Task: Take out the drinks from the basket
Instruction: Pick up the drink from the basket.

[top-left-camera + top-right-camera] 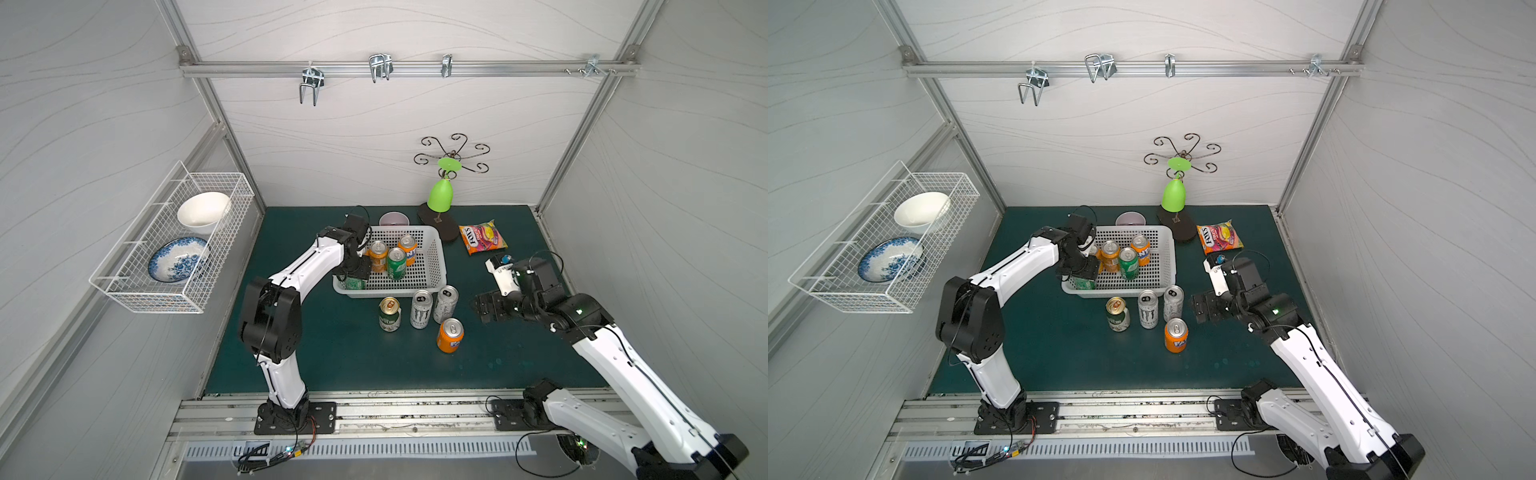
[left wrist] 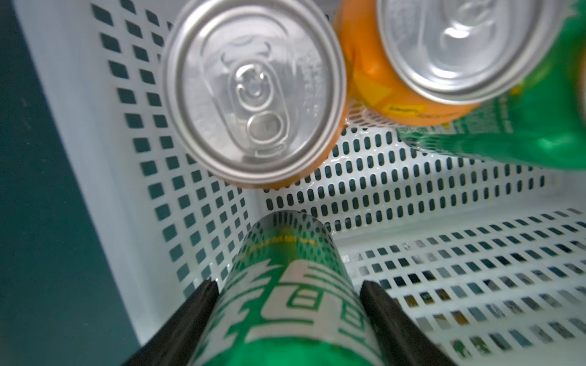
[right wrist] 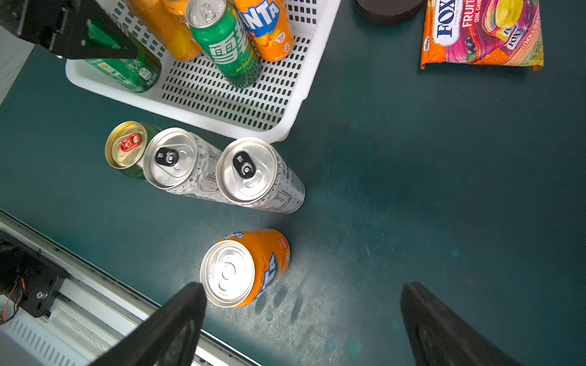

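On the desk (image 1: pixel 332 365), a basket (image 1: pixel 437 266) of cans.
The basket holds orange cans (image 1: pixel 378 258) and an upright green can (image 1: pixel 396 266); in its front left corner the left claw (image 2: pixel 288 282) is clamped on a second green can (image 2: pixel 285 317). Before the basket stand two silver cans (image 1: pixel 421 311), a gold-top can (image 1: pixel 390 316) and a lone orange can (image 1: pixel 450 336). Beside this one the right claw (image 3: pixel 301 285) hangs with fingers apart, empty.

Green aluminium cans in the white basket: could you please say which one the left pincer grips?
The green aluminium can in the white perforated basket's near corner, clamped by the left pincer; the other green can stands free mid-basket.
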Robot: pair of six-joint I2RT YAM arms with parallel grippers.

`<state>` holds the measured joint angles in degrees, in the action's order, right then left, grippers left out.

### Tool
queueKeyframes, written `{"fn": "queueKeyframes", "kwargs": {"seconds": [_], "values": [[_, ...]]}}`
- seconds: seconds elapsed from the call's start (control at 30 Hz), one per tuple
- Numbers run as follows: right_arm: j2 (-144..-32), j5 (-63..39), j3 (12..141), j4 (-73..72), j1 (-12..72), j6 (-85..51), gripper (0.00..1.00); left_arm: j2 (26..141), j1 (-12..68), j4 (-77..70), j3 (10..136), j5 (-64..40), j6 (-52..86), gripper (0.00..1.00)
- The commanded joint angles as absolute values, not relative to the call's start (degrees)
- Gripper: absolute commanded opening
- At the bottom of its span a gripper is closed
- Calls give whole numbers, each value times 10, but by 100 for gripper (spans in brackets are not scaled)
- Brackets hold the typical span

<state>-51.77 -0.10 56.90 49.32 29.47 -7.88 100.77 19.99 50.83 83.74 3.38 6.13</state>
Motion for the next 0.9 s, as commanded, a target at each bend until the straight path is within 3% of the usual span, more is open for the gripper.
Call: {"fn": "queueKeyframes", "kwargs": {"seconds": [0.0, 0.43, 0.87], "values": [[-515, -8, 565, 485, 290, -72, 99, 962, 203, 522, 865, 29, 63, 66], [-509, -11, 563, 485, 289, -72, 99, 863, 235, 580, 895, 59, 63, 66], [-502, -15, 564, 488, 288, -74, 99, 760, 274, 586, 846, 48, 79, 66]]}}
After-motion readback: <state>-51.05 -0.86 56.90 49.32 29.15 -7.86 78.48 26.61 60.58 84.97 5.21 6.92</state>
